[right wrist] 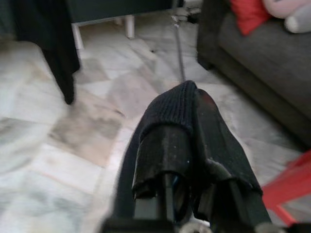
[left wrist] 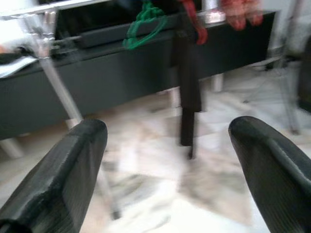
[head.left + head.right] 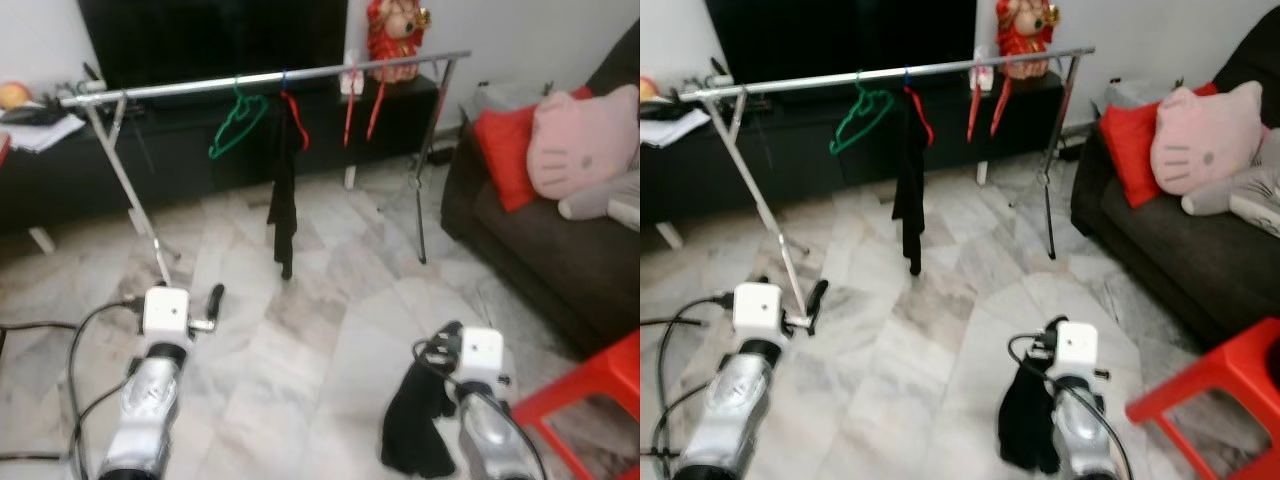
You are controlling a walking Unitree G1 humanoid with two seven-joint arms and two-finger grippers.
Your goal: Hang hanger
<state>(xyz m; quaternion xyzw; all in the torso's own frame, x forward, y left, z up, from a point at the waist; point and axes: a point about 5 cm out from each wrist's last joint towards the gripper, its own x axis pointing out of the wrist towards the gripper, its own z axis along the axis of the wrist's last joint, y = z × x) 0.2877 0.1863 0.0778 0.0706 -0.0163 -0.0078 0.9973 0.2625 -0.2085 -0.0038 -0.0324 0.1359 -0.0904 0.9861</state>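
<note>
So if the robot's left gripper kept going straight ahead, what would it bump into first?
Probably the black garment hanging from the clothes rack, though depth is unclear. The open left gripper points right at it.

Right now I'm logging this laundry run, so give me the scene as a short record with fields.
rail: silver clothes rail before the dark TV cabinet
on rail: green hanger, empty; red hanger with black garment
left gripper: open, empty
right gripper: shut on black cloth
right side: sofa, red stool
</note>
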